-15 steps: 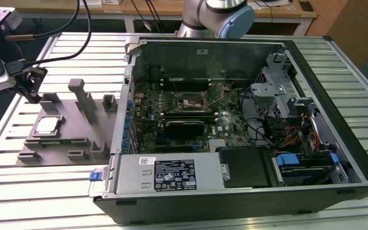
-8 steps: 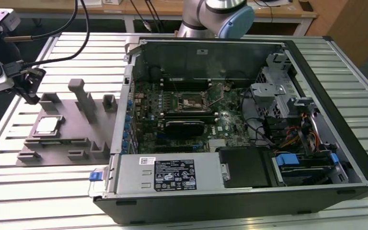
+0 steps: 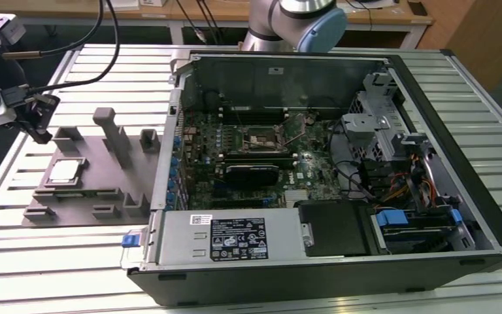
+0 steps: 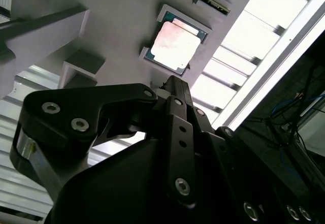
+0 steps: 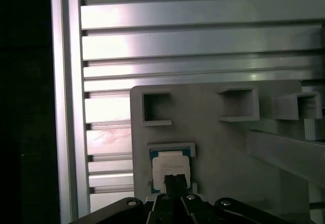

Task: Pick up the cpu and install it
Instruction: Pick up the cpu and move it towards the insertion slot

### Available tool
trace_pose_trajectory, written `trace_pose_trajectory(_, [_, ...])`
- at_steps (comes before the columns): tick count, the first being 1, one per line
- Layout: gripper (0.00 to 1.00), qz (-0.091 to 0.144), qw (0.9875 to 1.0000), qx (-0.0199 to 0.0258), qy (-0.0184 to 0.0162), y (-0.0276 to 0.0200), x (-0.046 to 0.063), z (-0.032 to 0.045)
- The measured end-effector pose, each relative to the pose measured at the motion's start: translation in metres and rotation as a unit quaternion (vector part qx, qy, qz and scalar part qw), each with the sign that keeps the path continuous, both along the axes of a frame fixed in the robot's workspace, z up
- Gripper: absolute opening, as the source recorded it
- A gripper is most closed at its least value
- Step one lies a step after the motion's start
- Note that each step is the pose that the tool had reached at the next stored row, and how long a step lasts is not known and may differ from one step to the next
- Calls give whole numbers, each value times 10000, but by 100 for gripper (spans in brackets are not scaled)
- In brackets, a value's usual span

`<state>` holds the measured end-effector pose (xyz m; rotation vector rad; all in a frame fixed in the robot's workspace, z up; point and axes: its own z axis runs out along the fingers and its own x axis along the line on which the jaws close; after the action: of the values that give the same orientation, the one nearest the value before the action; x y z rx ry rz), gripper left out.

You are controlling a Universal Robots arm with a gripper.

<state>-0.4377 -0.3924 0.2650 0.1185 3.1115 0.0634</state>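
Presently, the cpu point(image 3: 63, 171), a small flat square chip with a shiny silver-grey metal top and a thin blue-green edge, lies flat in a shallow square recess of the grey plastic fixture tray point(image 3: 94, 204). Both wrist views show it seated there too point(image 4: 175, 45) point(image 5: 171, 167), top face up and catching the light. The tray carries several upright posts and open square pockets around the recess. It rests on the ribbed aluminium table point(image 3: 59, 261), just beside the open black computer case point(image 3: 473, 190), on the exterior view's left of it. The black claw point(image 3: 40, 133) hangs above the tray's far corner, clear of the chip. In the first wrist view its tips point(image 5: 175, 180) are drawn together with nothing between them, and they overlap the chip's near edge only by line of sight. The second wrist view has the claw point(image 4: 172, 82) close to the chip, no contact seen. Inside the case, the green motherboard's black square socket with a metal frame point(image 3: 261, 140) sits well apart from the chip. The arm's grey and blue base point(image 3: 295, 19) stands behind the case.
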Motion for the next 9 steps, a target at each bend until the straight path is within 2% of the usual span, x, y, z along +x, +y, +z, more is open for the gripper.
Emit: trace_pose_trajectory(9, [11, 0, 10000, 0, 0, 0, -26, -61])
